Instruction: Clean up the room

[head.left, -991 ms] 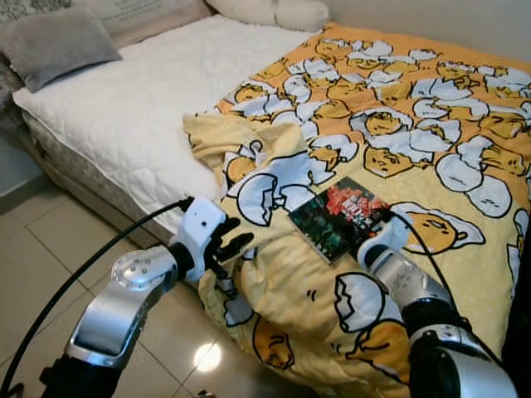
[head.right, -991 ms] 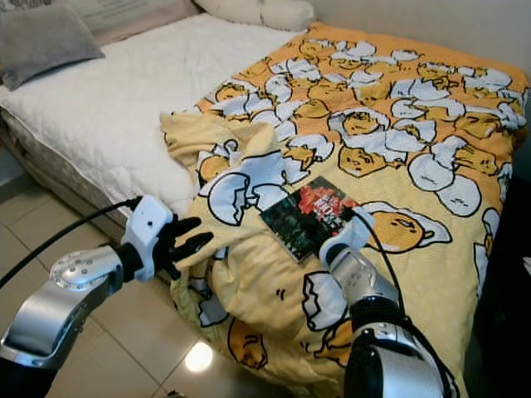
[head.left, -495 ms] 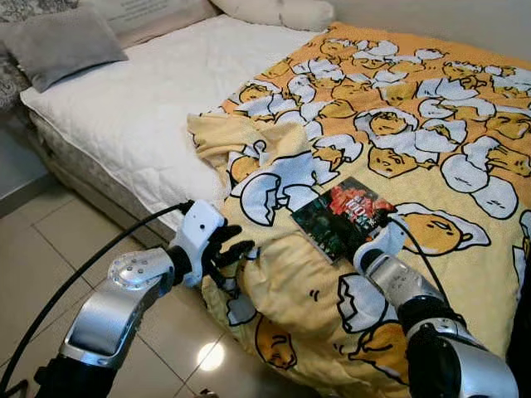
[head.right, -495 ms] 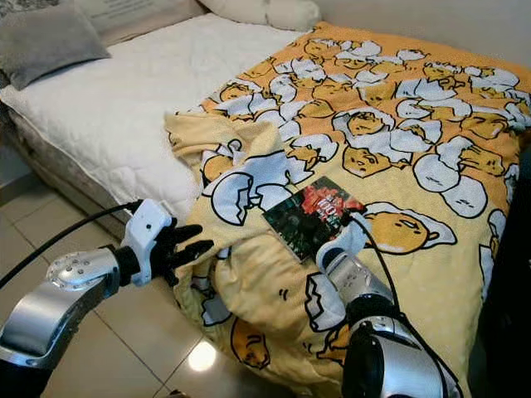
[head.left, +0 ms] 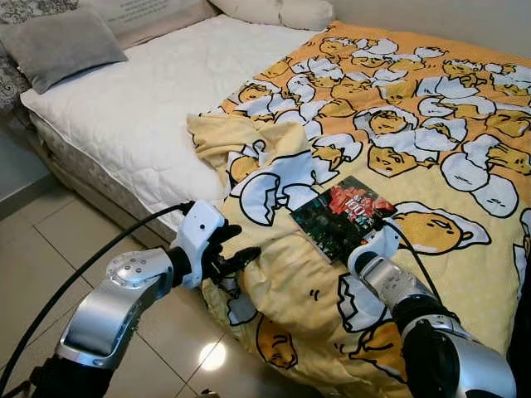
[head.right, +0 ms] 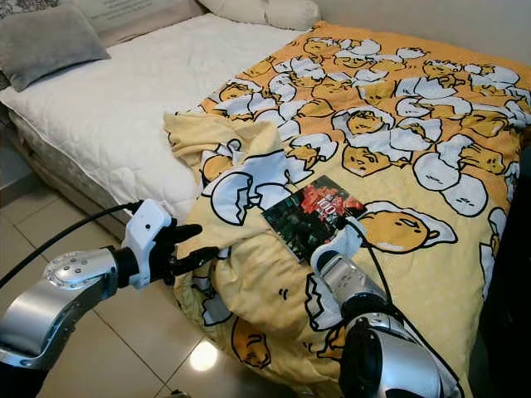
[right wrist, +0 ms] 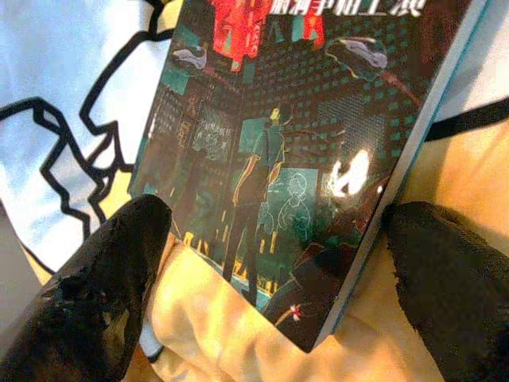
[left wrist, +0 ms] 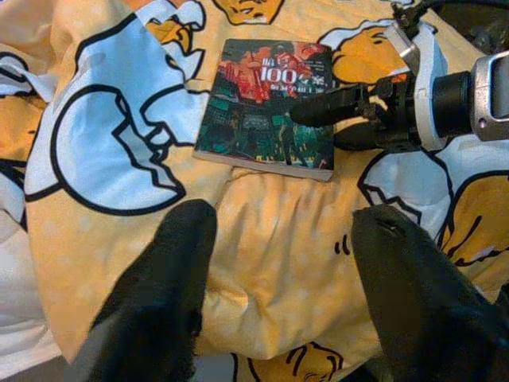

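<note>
A dark paperback book (head.left: 342, 215) with a red and teal cover lies flat on the yellow egg-print blanket (head.left: 431, 124) near the bed's front edge. My right gripper (right wrist: 274, 318) is open, and the book's near corner (right wrist: 286, 151) lies between its fingers. In the left wrist view one right finger (left wrist: 334, 107) lies over the cover. My left gripper (left wrist: 282, 270) is open and held above the blanket's bunched fold (head.left: 282, 274) hanging over the bed's edge, left of the book.
The bare white mattress (head.left: 141, 108) lies to the left, with a grey pillow (head.left: 58, 41) and a cream pillow (head.left: 282, 12) at its far end. Tiled floor (head.left: 50, 249) runs below the bed. A black cable (head.left: 83, 265) loops from my left arm.
My left gripper has reached slightly right, above the blanket's fold. My right gripper has edged closer onto the book's near corner. The book has not moved.
</note>
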Robot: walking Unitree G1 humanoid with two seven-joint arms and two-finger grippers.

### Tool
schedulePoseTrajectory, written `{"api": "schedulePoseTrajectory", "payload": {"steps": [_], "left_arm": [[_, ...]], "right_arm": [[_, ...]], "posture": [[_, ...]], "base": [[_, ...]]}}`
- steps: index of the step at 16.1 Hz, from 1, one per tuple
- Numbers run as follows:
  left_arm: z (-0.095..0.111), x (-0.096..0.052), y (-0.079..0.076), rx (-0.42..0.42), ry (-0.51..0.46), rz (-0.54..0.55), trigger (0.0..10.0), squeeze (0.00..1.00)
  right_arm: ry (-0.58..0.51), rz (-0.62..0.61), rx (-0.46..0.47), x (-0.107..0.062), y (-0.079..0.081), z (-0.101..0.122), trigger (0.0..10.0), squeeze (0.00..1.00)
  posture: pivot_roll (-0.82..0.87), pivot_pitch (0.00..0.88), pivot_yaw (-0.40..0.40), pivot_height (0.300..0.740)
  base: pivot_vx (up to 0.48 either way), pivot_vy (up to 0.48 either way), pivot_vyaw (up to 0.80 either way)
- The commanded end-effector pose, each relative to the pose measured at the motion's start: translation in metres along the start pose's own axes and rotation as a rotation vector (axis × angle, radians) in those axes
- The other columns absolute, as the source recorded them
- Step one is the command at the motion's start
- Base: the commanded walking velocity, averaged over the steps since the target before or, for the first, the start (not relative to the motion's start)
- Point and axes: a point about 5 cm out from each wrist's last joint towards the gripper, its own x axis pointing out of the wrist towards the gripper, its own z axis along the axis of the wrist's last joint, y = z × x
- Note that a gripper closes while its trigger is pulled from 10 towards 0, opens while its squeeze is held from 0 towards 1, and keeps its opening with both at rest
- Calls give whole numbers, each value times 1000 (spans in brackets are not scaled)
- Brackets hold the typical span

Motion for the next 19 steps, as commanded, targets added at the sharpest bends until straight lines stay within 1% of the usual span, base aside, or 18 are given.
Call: {"api": "schedulePoseTrajectory", "payload": {"steps": [1, 2, 3, 4, 5, 6, 7, 9, 11, 13, 15, 19], "left_arm": [[2, -2, 1, 23, 9, 8, 10000, 1000], [4, -2, 2, 30, 10, 7, 10000, 1000], [6, -2, 3, 36, 8, 8, 10000, 1000], [7, -3, 4, 41, 7, 11, 10000, 1000], [8, -5, 7, 47, 9, 14, 10000, 1000], [8, -6, 7, 55, 15, 6, 10000, 1000], [12, -5, 3, 66, 12, -16, 10000, 1000], [14, 1, -5, 55, -7, -24, 10000, 1000], [8, 10, -14, 43, -5, -23, 10000, 1000], [8, 11, -15, 38, -4, -18, 10000, 1000], [6, 10, -16, 37, -2, -12, 10000, 1000], [5, 8, -14, 42, -1, 2, 10000, 1000]], "right_arm": [[4, 18, 69, 1, 2, -6, 10000, 1000], [-18, 19, 132, 1, -1, -8, 10000, 890], [-37, 26, 169, 0, -2, -7, 10000, 686], [-53, 35, 204, 0, -2, -6, 10000, 310], [-80, 52, 246, 1, 2, -4, 10000, 0], [-92, 64, 258, 2, 4, -2, 10000, 0], [-105, 83, 263, 2, 8, 1, 10000, 0], [-121, 96, 274, 2, 10, 3, 10000, 0], [-142, 107, 266, 2, 9, 7, 10000, 0], [-168, 128, 278, 2, 13, 14, 10000, 0], [-184, 177, 295, 2, 20, 21, 10000, 0], [-224, 228, 320, 3, 31, 31, 10000, 0]], "posture": [[20, 22, 77, 740], [39, 19, 83, 740], [42, 17, 84, 740], [46, 11, 87, 740], [45, 2, 92, 740], [46, 0, 97, 740], [55, 0, 95, 740], [57, 5, 80, 740], [47, 13, 59, 740], [41, 17, 53, 740], [37, 18, 50, 740], [34, 21, 39, 740]], "base": [[0, 0, 0], [0, 0, 0], [0, 0, 0], [0, 0, 0], [0, 0, 0], [0, 0, 0], [0, 0, 0], [0, 0, 0], [0, 0, 0], [0, 0, 0], [0, 0, 0], [0, 0, 0]]}}
